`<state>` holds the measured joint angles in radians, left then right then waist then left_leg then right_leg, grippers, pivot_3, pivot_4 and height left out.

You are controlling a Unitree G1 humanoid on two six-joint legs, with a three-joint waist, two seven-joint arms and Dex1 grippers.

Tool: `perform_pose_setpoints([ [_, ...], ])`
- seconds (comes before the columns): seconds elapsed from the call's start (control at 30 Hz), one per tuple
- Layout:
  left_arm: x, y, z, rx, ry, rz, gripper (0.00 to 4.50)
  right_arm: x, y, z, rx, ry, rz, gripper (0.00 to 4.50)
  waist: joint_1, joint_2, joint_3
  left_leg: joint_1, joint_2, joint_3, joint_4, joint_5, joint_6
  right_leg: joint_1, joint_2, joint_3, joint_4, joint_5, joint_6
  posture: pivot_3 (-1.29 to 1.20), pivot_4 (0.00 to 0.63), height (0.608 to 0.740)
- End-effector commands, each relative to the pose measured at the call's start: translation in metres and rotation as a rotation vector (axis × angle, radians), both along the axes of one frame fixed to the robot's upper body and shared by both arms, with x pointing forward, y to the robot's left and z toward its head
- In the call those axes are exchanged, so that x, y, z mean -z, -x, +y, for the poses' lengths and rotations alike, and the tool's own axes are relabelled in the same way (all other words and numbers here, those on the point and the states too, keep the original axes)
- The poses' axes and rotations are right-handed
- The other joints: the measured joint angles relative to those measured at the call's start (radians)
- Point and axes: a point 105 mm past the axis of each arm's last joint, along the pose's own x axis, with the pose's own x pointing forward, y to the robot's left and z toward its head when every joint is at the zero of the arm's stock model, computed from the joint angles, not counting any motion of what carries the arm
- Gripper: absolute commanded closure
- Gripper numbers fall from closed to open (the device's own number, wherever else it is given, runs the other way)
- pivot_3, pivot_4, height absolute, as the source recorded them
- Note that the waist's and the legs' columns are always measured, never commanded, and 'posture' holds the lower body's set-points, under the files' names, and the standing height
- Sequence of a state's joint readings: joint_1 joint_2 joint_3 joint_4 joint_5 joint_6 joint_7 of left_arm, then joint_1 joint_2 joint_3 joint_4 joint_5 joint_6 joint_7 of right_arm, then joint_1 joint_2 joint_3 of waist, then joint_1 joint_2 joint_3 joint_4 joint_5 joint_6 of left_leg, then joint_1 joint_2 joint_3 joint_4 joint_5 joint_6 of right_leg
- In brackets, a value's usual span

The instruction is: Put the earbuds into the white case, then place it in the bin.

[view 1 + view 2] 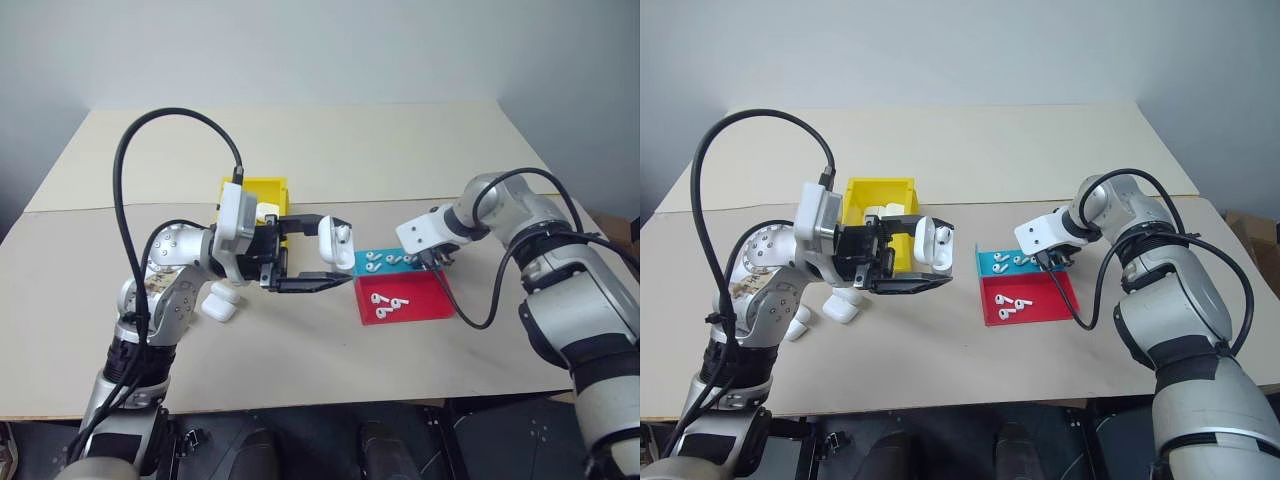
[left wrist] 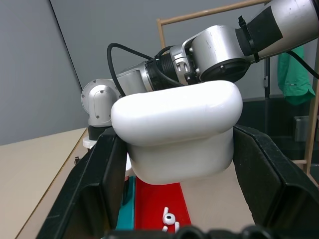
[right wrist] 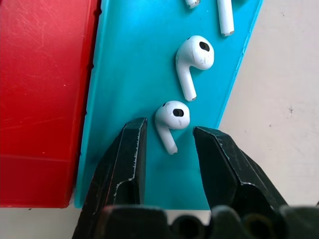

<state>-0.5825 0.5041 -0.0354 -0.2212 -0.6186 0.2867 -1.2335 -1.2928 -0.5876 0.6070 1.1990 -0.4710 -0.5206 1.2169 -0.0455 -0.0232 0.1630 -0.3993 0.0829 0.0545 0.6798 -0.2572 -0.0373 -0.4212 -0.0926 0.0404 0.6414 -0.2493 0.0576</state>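
Observation:
My left gripper [image 1: 330, 252] is raised above the table and shut on the white case [image 1: 337, 240], whose lid stands open; the case [image 2: 179, 129] sits between the two black fingers in the left wrist view. My right gripper [image 1: 435, 262] points down into the teal tray [image 1: 372, 268], open. Its fingertips [image 3: 135, 130] stand on either side of one earbud [image 3: 172, 115] without touching it. More earbuds [image 3: 194, 56] lie just beyond in the same tray. The yellow bin [image 1: 880, 188] stands behind my left gripper.
A red tray [image 1: 425, 305] with a few earbuds [image 1: 386, 303] lies in front of the teal one. Two spare white cases [image 1: 220, 302] sit on the table under my left arm. White cases [image 1: 888, 210] lie in the yellow bin. A black cable loops over each arm.

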Motion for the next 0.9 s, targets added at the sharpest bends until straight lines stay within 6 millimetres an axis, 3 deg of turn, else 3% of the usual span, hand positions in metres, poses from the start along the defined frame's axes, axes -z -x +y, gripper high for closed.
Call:
perform_pose_setpoints([
  [0.03, -0.0091, 0.0039, 0.0033, 0.001, 0.016, -0.039, 1.62, 0.0034, -0.0010, 0.0004, 0.019, -0.014, 0.004, 2.62, -0.001, 0.000, 0.000, 0.000, 0.000, 0.000, 0.000, 0.000, 0.000, 0.000, 0.000, 0.000, 0.000, 0.000, 0.000, 0.00, 0.150, 0.740],
  [0.7, -0.0084, 0.0044, 0.0059, -0.008, 0.007, -0.035, 1.62, 0.0090, 0.0031, 0.0050, 0.002, -0.038, 0.038, 2.62, -0.001, 0.000, 0.000, 0.002, 0.000, 0.000, 0.000, 0.000, 0.001, 0.000, 0.000, 0.001, 0.000, 0.000, 0.000, 0.00, 0.150, 0.740],
  [0.9, -0.0081, 0.0057, 0.0065, -0.010, 0.006, -0.034, 1.62, 0.0129, 0.0045, 0.0002, 0.018, -0.019, 0.055, 3.87, -0.001, 0.000, 0.000, 0.002, 0.000, 0.000, 0.000, 0.000, 0.001, 0.001, 0.000, 0.001, 0.000, 0.000, 0.000, 0.00, 0.150, 0.740],
])
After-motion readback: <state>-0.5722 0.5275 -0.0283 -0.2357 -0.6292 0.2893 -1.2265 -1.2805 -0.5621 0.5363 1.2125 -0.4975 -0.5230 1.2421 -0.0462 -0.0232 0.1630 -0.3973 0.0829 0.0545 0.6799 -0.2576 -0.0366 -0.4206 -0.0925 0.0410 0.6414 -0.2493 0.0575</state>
